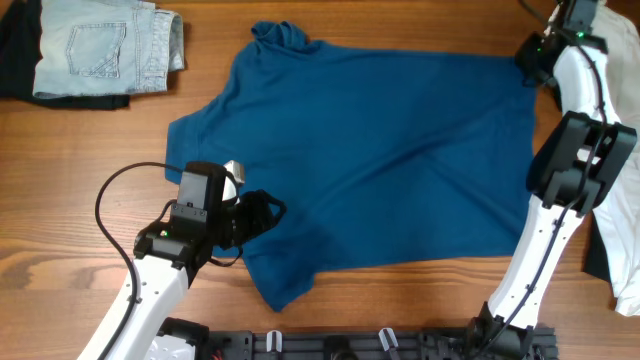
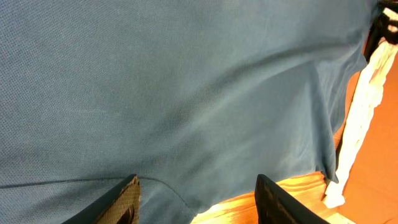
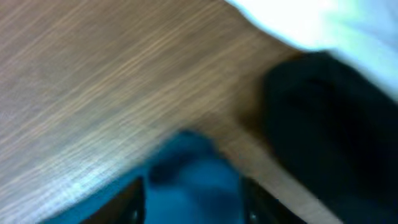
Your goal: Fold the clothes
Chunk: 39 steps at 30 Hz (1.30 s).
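Wooden table (image 1: pixel 420 300), grain running side to side, as seen from my remote station.

Item 1: blue top (image 1: pixel 380 160), spread flat across the middle. Its collar lies toward the left and one sleeve toward the near edge. Its right-hand hem runs close beside the right arm.

Item 2: left gripper (image 2: pixel 199 196), at the near-left sleeve. Its fingers stand well apart over the cloth's edge, clamping nothing.

Item 3: right gripper (image 3: pixel 194 196), at the top's far-right corner. A bunch of blue cloth sits between its fingers. That view is blurred, so I cannot tell whether they pinch it.

Item 4: folded denim piece (image 1: pixel 100 45), far left, pocket stitching up, lying on a dark garment (image 1: pixel 15 60) and well apart from the top.

Item 5: white garment (image 1: pixel 620 230), right edge.

Open room: bare wood at near left and along the far edge.
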Each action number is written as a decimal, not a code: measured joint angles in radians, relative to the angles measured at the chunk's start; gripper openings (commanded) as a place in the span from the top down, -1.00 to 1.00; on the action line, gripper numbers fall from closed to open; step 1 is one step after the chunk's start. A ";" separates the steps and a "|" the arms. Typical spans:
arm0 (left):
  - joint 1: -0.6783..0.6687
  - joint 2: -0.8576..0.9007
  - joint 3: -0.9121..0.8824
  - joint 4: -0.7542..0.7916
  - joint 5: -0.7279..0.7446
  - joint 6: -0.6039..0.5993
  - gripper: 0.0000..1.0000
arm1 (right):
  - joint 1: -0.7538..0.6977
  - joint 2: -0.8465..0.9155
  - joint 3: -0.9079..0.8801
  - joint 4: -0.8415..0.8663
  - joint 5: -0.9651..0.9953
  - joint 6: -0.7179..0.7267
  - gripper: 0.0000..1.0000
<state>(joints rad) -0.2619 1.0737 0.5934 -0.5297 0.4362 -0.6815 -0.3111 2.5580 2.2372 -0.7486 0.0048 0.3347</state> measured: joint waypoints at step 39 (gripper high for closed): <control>0.000 0.001 0.000 0.022 -0.004 0.034 -0.23 | 0.017 -0.484 -0.640 -0.294 0.027 0.058 0.91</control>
<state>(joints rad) -0.2619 1.0744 0.5934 -0.5076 0.4320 -0.6476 -0.2939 2.0739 1.5974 -1.0431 0.0315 0.3927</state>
